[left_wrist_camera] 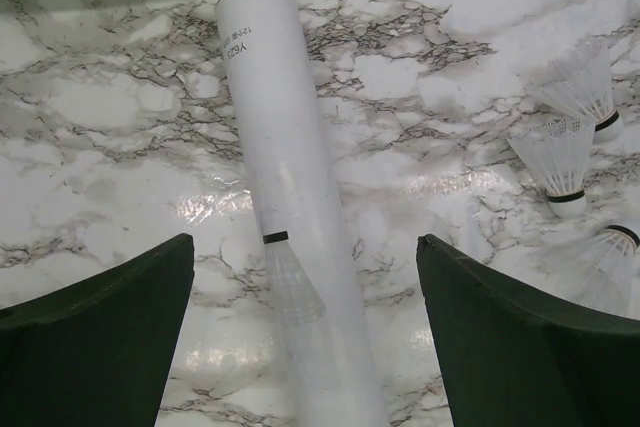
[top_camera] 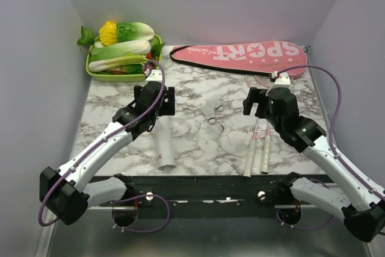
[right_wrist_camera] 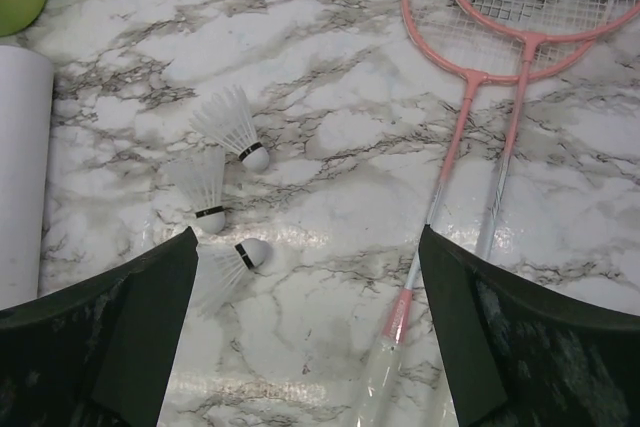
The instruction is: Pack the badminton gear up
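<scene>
The left hand (left_wrist_camera: 305,247) hangs spread and empty over the tube (left_wrist_camera: 285,147), which lies flat on the tabletop (left_wrist_camera: 120,127). One shuttlecock (left_wrist_camera: 292,285) sits at the tube's side, or perhaps inside it; I cannot tell. Closing here may roll the round tube away or crush those feathers. The right hand (right_wrist_camera: 305,242), also spread and empty, hovers between three loose shuttlecocks (right_wrist_camera: 205,187) and the rackets (right_wrist_camera: 470,117) near the cover (top_camera: 240,55). A brush could scatter the light shuttlecocks, and the thin shafts may slip a pinch.

Left wrist: my gripper (left_wrist_camera: 305,242) hangs over the white tube (left_wrist_camera: 285,147).
Jaws spread wide either side of it; three shuttlecocks (left_wrist_camera: 557,159) lie right, on the marble table (left_wrist_camera: 120,117).
</scene>
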Robot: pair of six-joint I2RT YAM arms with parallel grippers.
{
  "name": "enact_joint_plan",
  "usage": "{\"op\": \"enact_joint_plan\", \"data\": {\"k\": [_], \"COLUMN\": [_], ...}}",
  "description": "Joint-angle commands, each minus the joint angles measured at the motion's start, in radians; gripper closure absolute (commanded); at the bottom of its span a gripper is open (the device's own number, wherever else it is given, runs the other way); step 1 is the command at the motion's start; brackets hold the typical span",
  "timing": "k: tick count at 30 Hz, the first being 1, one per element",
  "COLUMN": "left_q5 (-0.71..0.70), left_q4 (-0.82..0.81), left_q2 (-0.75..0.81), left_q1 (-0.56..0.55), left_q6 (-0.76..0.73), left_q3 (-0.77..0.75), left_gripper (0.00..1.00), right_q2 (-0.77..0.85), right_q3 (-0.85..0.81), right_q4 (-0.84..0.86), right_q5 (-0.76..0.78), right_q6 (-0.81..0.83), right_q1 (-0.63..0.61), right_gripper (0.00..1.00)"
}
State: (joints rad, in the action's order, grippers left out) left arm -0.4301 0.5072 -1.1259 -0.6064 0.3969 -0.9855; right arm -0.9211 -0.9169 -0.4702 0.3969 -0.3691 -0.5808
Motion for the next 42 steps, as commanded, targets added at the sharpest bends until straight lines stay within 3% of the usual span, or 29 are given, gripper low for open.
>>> {"op": "enact_joint_plan", "data": {"k": [1, 16, 29, 32, 42], "left_q5": [0.031, 0.063, 0.047, 0.028, 0.013], "left_q4": [0.017, 0.014, 0.155, 0.178, 0.214], "left_q2": [0.003, 0.014, 0.097, 0.132, 0.236], "left_q1": [0.000, 0.000, 0.000, 0.000, 0.000], "left_q6": [-0.009, -0.018, -0.070, -0.069, -0.041], "left_q3": [0.001, 0.001, -0.062, -0.058, -0.025], "left_gripper": [0.01, 0.01, 0.01, 0.01, 0.01], "right_q2": [-0.019, -0.042, -0.035, -0.076, -0.372], "right_q3": [-0.005, 0.003, 0.056, 0.056, -0.115], "right_q4": [-0.033, -0.044, 0.019, 0.065, 0.116], "right_q5": [-0.024, -0.081, -0.283, -0.335, -0.251], "right_q6": [-0.004, 0.004, -0.016, -0.053, -0.166], "right_q1": [-0.002, -0.001, -0.033, -0.088, -0.433], "right_gripper": [0.00, 0.00, 0.00, 0.00, 0.00]}}
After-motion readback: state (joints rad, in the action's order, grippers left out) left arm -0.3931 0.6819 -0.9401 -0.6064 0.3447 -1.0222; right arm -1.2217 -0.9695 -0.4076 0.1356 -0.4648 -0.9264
